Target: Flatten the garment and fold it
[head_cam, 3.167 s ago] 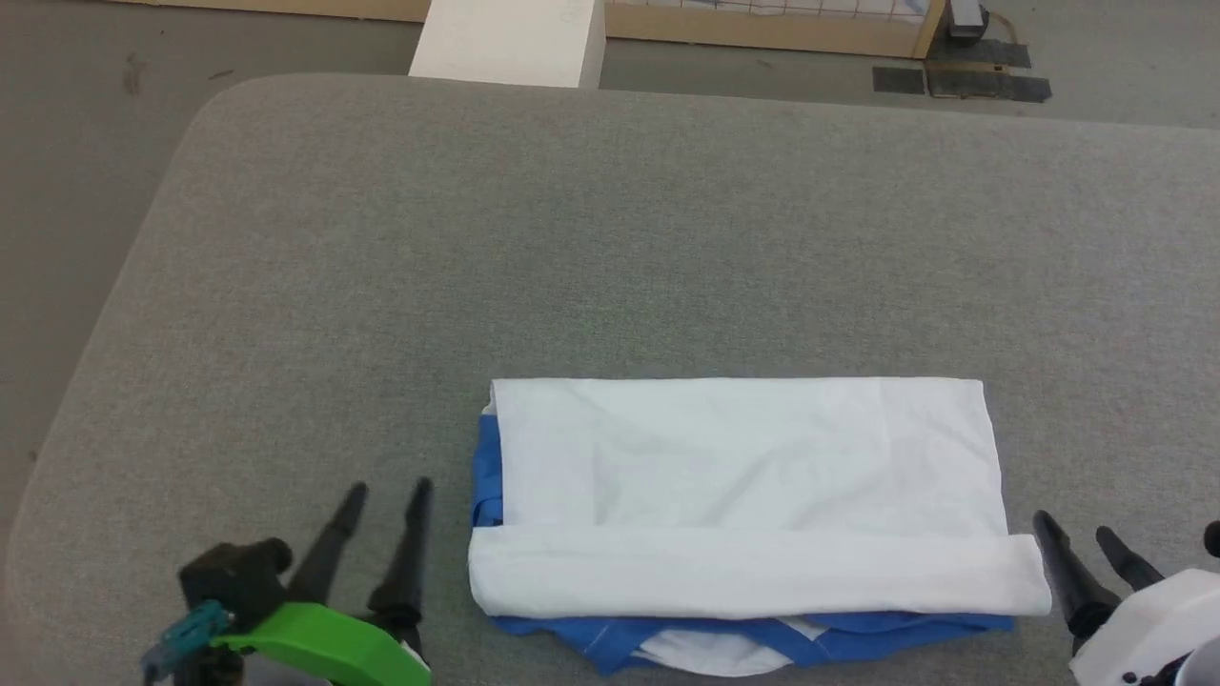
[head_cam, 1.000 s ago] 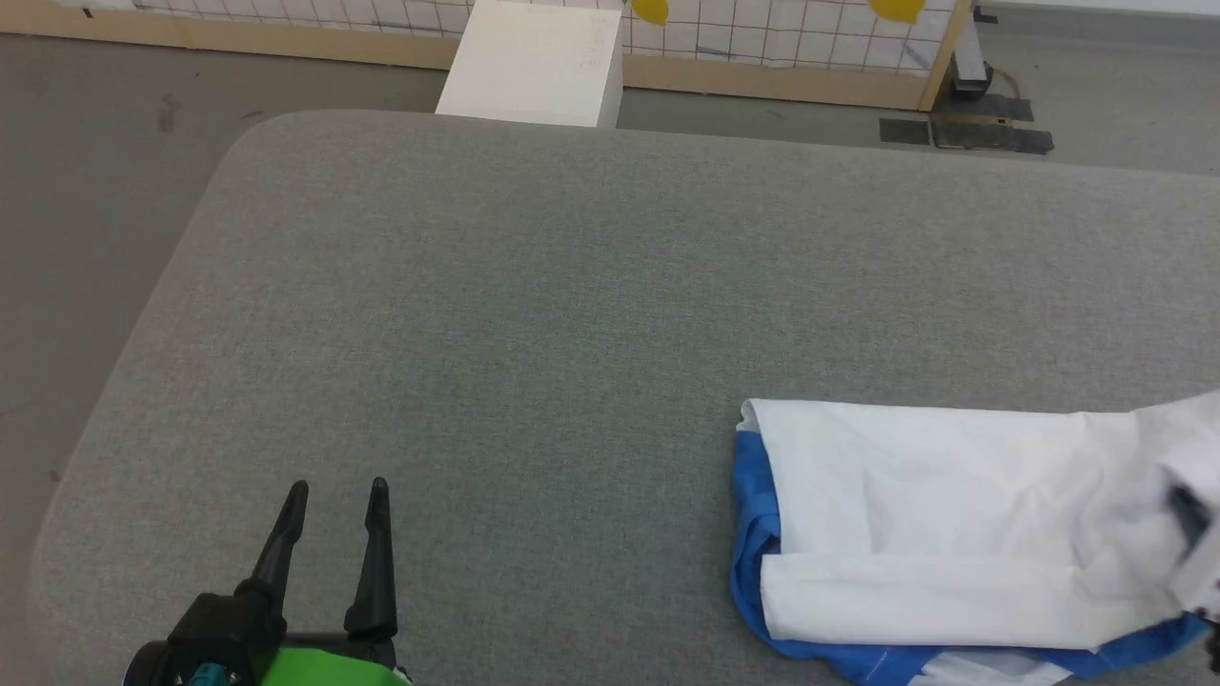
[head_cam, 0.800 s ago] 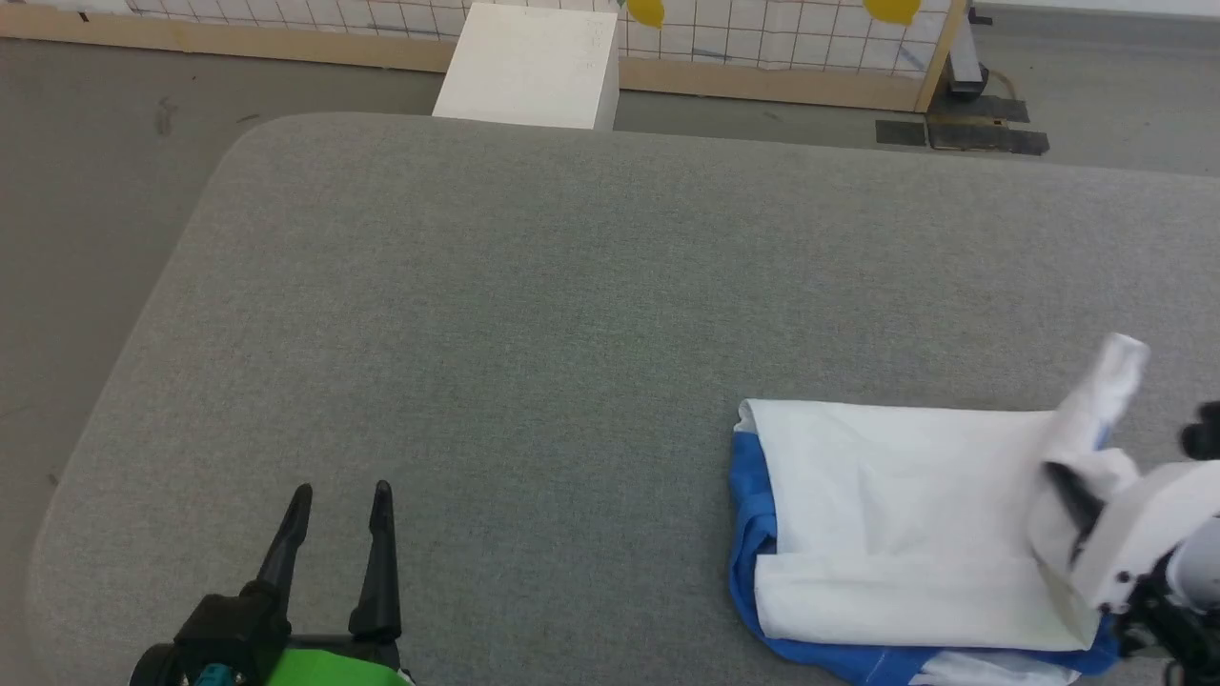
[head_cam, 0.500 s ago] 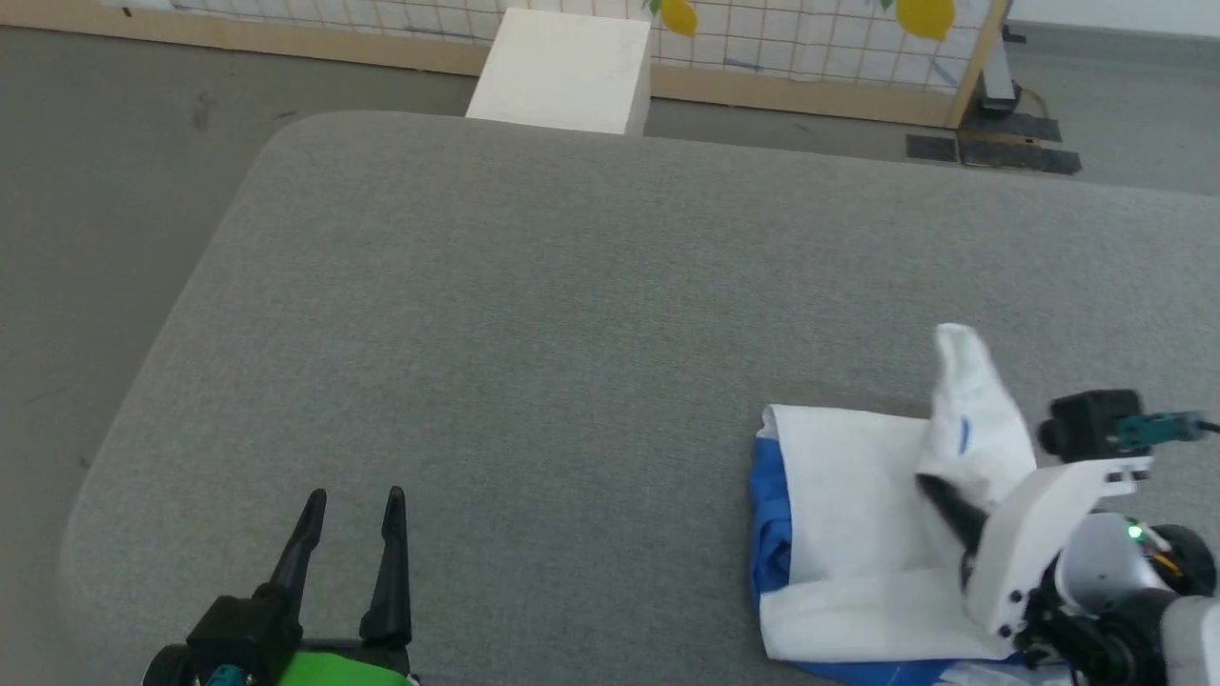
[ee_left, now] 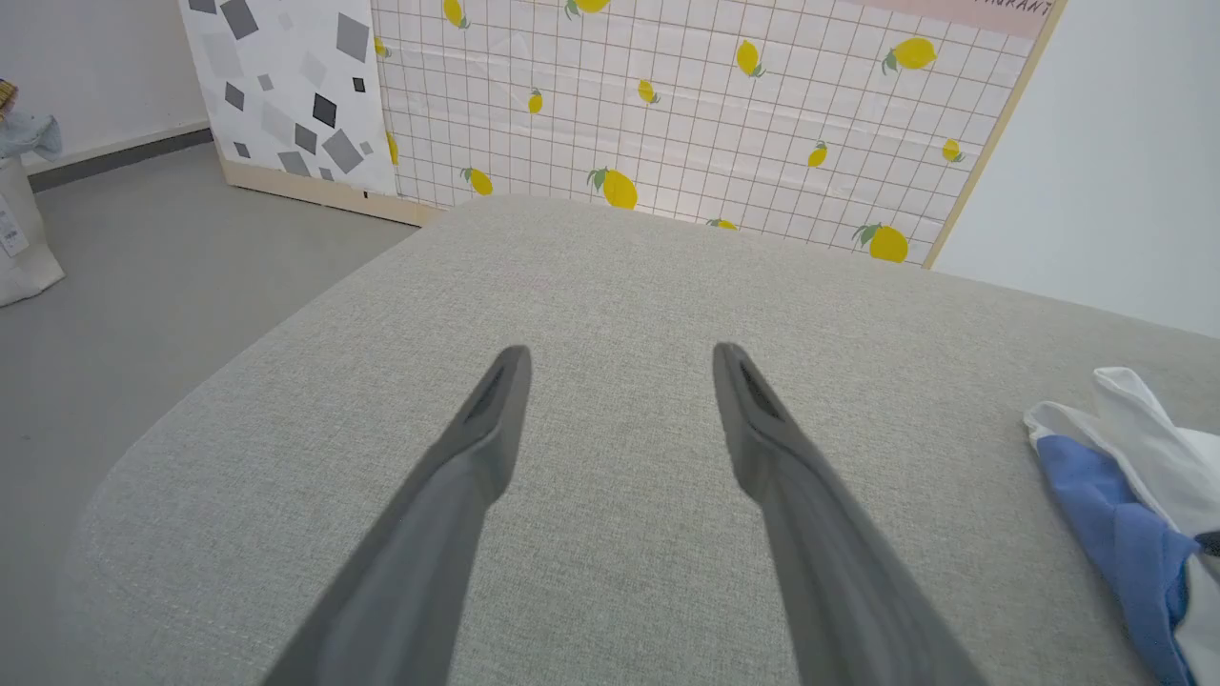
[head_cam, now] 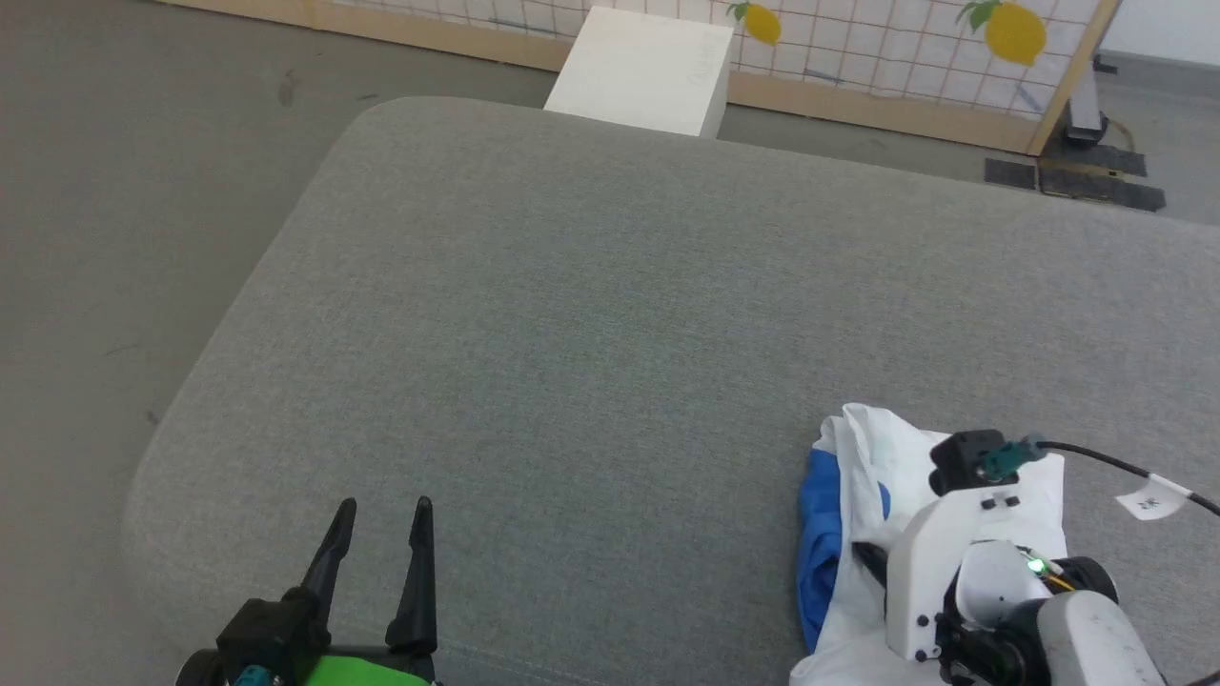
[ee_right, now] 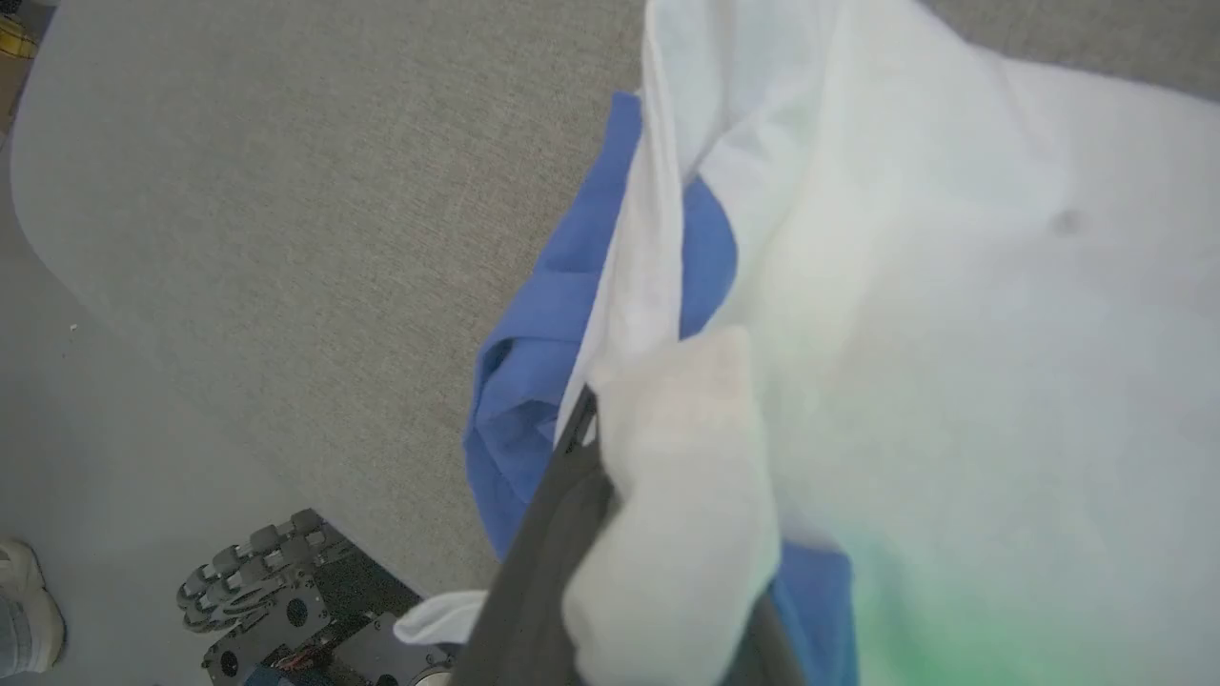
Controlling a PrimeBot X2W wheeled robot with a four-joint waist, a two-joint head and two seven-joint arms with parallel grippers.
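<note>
The garment (head_cam: 863,476), white with a royal-blue sleeve showing along its left side, lies bunched at the lower right of the grey padded table (head_cam: 610,314). My right gripper (head_cam: 863,553) is shut on a fold of its white cloth. In the right wrist view the cloth (ee_right: 953,314) drapes over my dark finger (ee_right: 562,495), and blue fabric (ee_right: 543,362) hangs beneath. My left gripper (head_cam: 381,510) stands open above bare table at the lower left, well apart from the garment. The left wrist view has the gripper (ee_left: 620,354) open, with the garment (ee_left: 1125,514) at its right edge.
A white box (head_cam: 643,71) stands on the floor beyond the table's far edge, before a lemon-print grid screen (head_cam: 877,38). The table's rounded left corner (head_cam: 162,495) drops to grey floor. Below the table edge are my wheeled base (ee_right: 276,581) and a person's shoe (ee_right: 24,610).
My right gripper shut on the garment's right end, lifted it and carried it leftward over the folded body. The head camera has swung, shifting the whole picture. The left gripper stayed open.
</note>
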